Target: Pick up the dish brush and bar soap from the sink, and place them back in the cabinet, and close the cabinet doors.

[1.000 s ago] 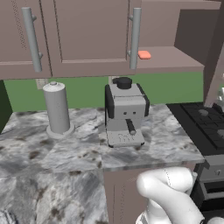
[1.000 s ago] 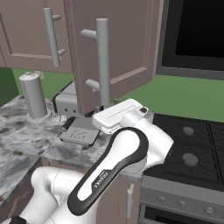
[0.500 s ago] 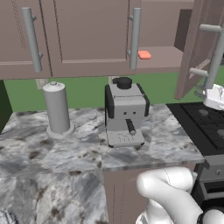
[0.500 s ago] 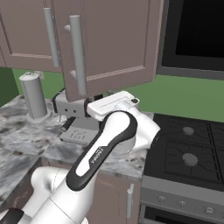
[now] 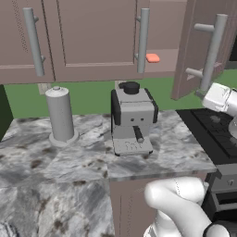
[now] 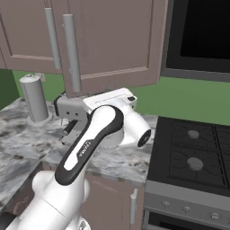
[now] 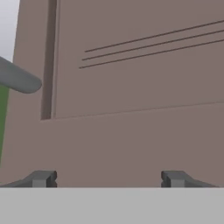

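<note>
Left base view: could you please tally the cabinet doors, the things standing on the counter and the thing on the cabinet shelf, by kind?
cabinet doors: 3
bar soap: 1
coffee machine: 1
grey canister: 1
Total: 6

A grey coffee machine (image 5: pixel 132 121) stands on the marbled countertop (image 5: pixel 69 162); a grey cylindrical canister (image 5: pixel 61 113) sits well to its left; a black stovetop (image 6: pixel 193 150) adjoins the counter, green wall (image 6: pixel 197 101) behind.
</note>
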Available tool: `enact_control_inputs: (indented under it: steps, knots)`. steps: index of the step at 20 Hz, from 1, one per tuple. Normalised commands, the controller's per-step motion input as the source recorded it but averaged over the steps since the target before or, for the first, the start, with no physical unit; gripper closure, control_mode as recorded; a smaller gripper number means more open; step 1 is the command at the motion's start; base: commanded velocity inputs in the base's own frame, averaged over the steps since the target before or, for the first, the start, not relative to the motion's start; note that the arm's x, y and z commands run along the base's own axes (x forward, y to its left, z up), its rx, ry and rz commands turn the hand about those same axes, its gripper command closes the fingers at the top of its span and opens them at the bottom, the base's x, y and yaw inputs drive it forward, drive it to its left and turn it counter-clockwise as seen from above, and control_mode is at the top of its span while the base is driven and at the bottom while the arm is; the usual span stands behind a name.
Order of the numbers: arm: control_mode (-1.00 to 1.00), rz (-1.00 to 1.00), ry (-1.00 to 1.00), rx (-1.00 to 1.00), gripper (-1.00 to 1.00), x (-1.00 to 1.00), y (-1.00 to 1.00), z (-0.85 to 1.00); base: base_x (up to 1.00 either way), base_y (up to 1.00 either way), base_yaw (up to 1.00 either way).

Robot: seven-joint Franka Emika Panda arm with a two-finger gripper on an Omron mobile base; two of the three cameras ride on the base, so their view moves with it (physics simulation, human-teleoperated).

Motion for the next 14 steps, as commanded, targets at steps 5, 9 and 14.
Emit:
enact_control_inputs:
  steps: [5, 9, 14]
  knots:
    - [-1.0, -0.18, 0.0, 0.0, -1.0, 0.48, 0.41, 0.0, 0.0, 0.0, 0.0]
    - [-1.0, -0.15, 0.0, 0.0, -1.0, 0.57, 0.35, 0.0, 0.0, 0.0, 0.0]
    - [-1.0, -0.15, 0.0, 0.0, -1.0, 0.63, 0.27, 0.0, 0.0, 0.0, 0.0]
